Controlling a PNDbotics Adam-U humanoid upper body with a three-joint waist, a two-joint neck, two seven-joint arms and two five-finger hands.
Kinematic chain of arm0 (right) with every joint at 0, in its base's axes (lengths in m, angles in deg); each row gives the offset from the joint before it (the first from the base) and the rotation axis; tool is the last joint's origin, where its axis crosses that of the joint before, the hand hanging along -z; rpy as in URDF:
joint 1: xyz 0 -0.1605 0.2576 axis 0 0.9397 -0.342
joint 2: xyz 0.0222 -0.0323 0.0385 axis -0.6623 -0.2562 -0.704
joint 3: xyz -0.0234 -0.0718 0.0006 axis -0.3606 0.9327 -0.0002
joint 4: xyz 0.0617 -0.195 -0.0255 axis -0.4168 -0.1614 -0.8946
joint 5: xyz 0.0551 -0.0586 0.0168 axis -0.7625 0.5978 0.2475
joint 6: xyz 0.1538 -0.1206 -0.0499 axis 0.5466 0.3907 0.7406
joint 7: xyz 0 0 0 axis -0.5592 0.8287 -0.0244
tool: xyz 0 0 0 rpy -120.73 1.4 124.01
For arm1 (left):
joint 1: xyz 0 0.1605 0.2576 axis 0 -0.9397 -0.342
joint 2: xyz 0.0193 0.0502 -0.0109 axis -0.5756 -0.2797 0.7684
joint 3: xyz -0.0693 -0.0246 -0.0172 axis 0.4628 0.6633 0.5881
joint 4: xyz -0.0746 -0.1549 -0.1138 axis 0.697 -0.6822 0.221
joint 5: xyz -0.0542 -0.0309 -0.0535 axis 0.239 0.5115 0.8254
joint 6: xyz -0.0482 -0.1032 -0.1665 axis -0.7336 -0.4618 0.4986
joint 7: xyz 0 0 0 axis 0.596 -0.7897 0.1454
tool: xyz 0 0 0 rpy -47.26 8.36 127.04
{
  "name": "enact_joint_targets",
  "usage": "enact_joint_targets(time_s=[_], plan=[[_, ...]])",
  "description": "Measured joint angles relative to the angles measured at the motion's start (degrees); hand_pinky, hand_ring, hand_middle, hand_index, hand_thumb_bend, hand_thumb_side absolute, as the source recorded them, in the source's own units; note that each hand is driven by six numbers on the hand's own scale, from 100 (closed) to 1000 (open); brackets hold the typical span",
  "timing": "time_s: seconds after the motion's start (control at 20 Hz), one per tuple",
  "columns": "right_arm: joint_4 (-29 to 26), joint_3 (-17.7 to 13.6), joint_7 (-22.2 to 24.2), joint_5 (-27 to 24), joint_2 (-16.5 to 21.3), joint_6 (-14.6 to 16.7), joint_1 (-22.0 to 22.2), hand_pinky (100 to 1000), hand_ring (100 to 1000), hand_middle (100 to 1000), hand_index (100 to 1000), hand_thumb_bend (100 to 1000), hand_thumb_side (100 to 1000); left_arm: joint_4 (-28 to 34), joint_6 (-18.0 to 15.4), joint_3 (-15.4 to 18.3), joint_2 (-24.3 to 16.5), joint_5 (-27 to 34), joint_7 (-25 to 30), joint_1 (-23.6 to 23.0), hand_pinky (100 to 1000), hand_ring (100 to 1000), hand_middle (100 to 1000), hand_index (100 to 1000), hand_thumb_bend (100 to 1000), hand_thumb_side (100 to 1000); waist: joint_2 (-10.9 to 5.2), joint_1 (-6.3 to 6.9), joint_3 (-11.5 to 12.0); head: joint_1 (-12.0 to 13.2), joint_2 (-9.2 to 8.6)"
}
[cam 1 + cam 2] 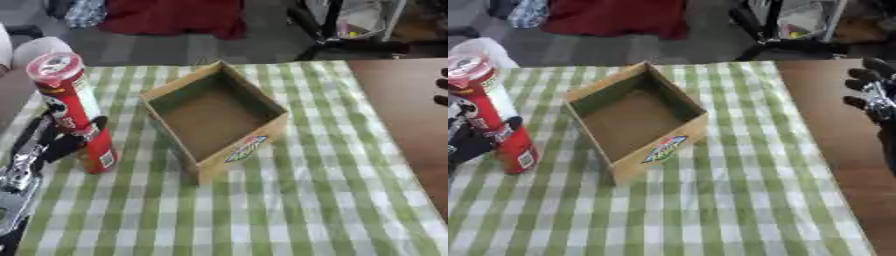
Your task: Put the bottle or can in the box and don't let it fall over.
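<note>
**Spotter:** Status on the can?

**Operator:** One tall red can (77, 112), clear lid on top. It stands on the counter (297, 200), left of the box (219, 117) and just beside its left wall, not inside. It leans a little to the left at the top. My left hand (54, 140) is at its lower middle, dark fingers (87, 131) curled round the tube. Whether the base rests on the cloth or sits just clear of it, I cannot tell.

**Spotter:** Right side?

**Operator:** Right hand (874, 95) shows at the right edge, over the bare brown part of the counter, well apart from box and can. Its fingers are relaxed and apart, holding nothing.

**Spotter:** Risks?

**Operator:** My judgement only. The hold is low on a tall narrow tube, so the heavy length sits above my fingers; any quick swing could pivot it in the hand. The lean already there makes that worse. Next, the box wall: if I carry too low, the base clips the rim, and either the can tips or the light cardboard box slides on the checked cloth. Last, the release. The box floor is wide, with nothing to steady the can, so letting go while it is tilted would topple it.

**Spotter:** Count?

**Operator:** One can. One box, open and empty. Two hands, one working.
</note>
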Motion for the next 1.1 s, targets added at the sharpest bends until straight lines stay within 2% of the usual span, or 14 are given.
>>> enact_joint_targets(time_s=[0.1, 0.2, 0.6, 0.95, 1.1], plan=[[0.0, 0.0, 0.0, 0.0, 0.0, 0.0, 0.0, 837, 869, 806, 895, 100, 578, 0.0, 0.0, 0.0, 0.0, -0.2, -0.1, 0.0, 902, 1000, 973, 886, 488, 372, 0.00, 0.00, 0.0, 0.0, 0.00], [0.0, 0.0, 0.0, 0.0, 0.0, 0.0, 0.0, 837, 869, 806, 895, 100, 579, 0.0, 0.1, 0.0, 0.0, -0.8, 0.0, 0.0, 900, 1000, 971, 884, 487, 357, 0.00, -0.01, 0.0, 0.0, -0.01], [0.0, 0.0, 0.1, 0.0, 0.0, 0.0, -0.1, 836, 868, 804, 889, 100, 578, 0.0, 0.7, 0.0, 0.4, -1.2, -0.5, 0.2, 887, 1000, 948, 868, 470, 405, 0.00, -0.02, 0.0, 0.0, -0.43], [0.0, 0.0, 0.1, 0.1, 0.0, 0.0, -0.1, 835, 867, 803, 890, 100, 579, -0.2, 0.7, 0.0, 0.6, -0.2, -1.3, 0.2, 901, 1000, 956, 851, 465, 393, 0.00, -0.12, 0.0, 0.0, -0.44], [0.0, 0.0, 0.1, 0.1, 0.0, 0.0, -0.1, 835, 867, 803, 890, 100, 580, -0.3, 0.7, 0.0, 1.0, 0.0, -1.3, 0.2, 935, 1000, 957, 841, 457, 371, 0.00, -0.12, 0.0, 0.0, -0.44]])
